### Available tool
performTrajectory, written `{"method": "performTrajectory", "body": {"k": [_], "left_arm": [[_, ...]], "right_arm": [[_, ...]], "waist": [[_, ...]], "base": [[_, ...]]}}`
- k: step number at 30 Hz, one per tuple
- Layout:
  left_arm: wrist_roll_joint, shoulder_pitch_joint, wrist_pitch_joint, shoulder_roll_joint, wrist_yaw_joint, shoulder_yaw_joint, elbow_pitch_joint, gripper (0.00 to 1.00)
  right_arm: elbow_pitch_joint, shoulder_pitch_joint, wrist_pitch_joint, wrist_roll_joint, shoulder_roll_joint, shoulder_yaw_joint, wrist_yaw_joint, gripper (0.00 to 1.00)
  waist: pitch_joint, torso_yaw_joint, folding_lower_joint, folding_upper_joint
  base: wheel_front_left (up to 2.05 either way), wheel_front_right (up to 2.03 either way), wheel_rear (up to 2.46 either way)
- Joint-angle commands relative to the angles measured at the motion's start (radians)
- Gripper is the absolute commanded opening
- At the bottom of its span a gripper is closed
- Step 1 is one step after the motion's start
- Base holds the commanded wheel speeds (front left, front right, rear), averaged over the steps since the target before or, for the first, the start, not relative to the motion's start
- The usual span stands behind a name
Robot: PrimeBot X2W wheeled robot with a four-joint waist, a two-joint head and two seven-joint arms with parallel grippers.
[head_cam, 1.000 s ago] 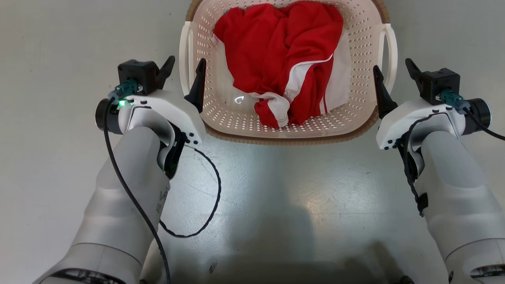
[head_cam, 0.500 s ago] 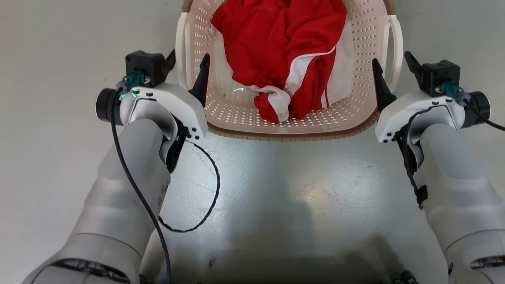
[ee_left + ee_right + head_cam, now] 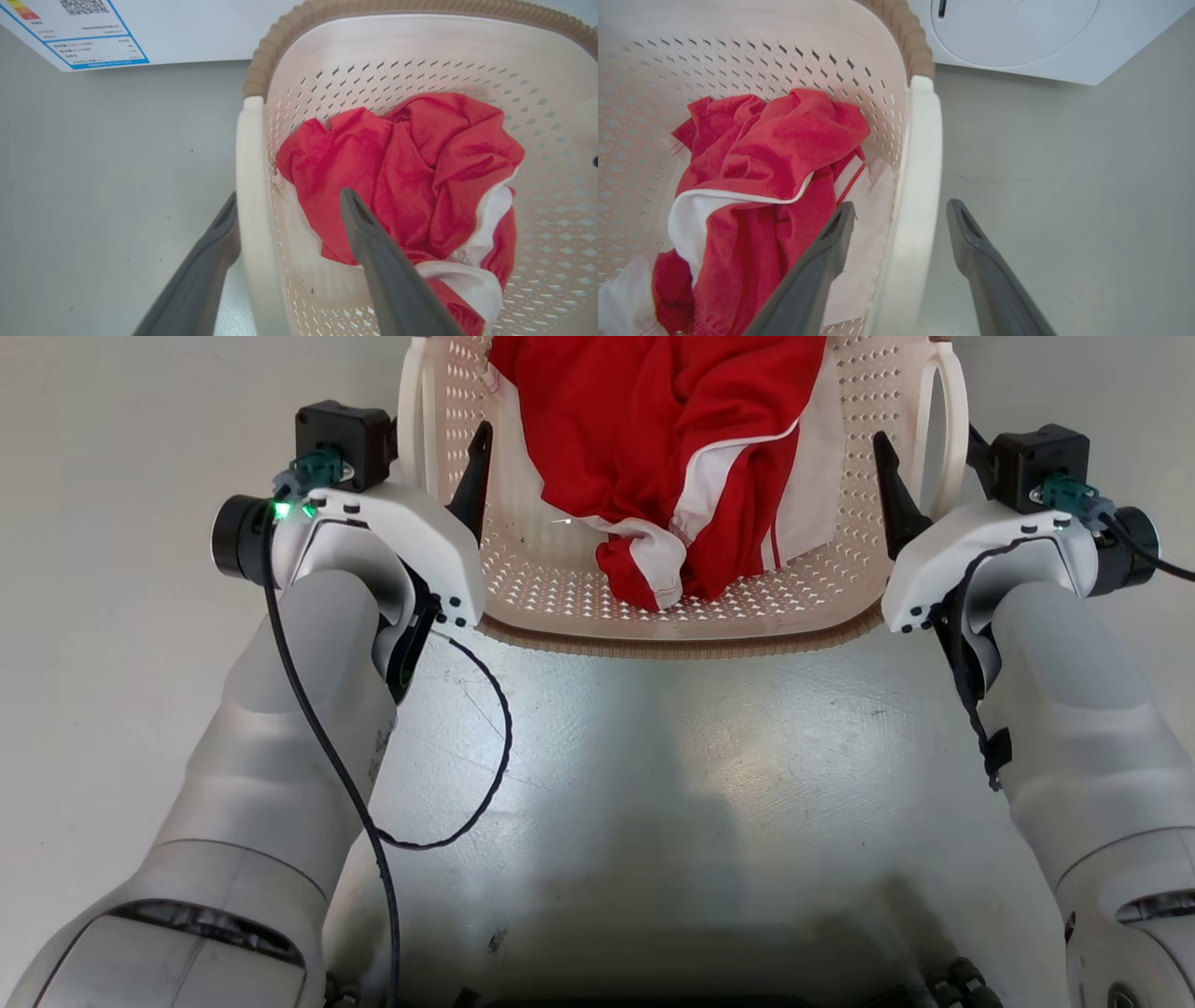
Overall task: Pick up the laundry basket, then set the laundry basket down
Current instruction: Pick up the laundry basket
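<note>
Cream basket [image 3: 560, 597], perforated all over, brown woven-look rim [image 3: 672, 639], white handles [image 3: 250, 163], red cloth [image 3: 653, 429] with white trim, dark grey fingers [image 3: 387, 270], glossy grey floor [image 3: 653, 784].

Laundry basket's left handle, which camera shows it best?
The left wrist view: the left handle runs close up between the left gripper's open fingers, one outside, one inside the laundry basket. The head view catches it partly behind the wrist; the right wrist view faces the opposite handle.

One basket [image 3: 672, 627], with two white handles [image 3: 408, 429]. One red and white cloth [image 3: 653, 429] inside. Two grippers: left gripper [image 3: 439, 429], right gripper [image 3: 924, 434]. One washer [image 3: 1017, 37].
</note>
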Motion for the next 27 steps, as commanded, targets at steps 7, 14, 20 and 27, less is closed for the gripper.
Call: {"method": "performTrajectory", "body": {"k": [7, 14, 20, 27], "left_arm": [[-0.009, -0.023, -0.005, 0.024, 0.006, -0.012, 0.047, 1.00], [-0.025, -0.045, -0.005, 0.024, 0.007, -0.037, 0.074, 1.00], [-0.034, -0.064, -0.005, 0.024, 0.009, -0.061, 0.108, 1.00], [-0.043, -0.075, -0.005, 0.024, 0.009, -0.077, 0.118, 1.00]], "right_arm": [[0.042, -0.016, -0.010, 0.038, 0.023, 0.047, 0.006, 1.00], [0.073, -0.042, -0.010, 0.078, 0.023, 0.084, 0.006, 1.00], [0.094, -0.061, -0.002, 0.110, 0.023, 0.123, 0.006, 1.00], [0.104, -0.069, 0.001, 0.148, 0.023, 0.159, 0.006, 1.00]], "waist": [[0.011, -0.005, -0.0001, 0.0000], [0.019, -0.006, -0.0001, 0.0000], [0.024, -0.010, -0.0001, 0.0000], [0.027, -0.014, -0.0001, 0.0000]], "base": [[0.00, 0.00, 0.00], [0.00, 0.00, 0.00], [0.00, 0.00, 0.00], [0.00, 0.00, 0.00]]}}
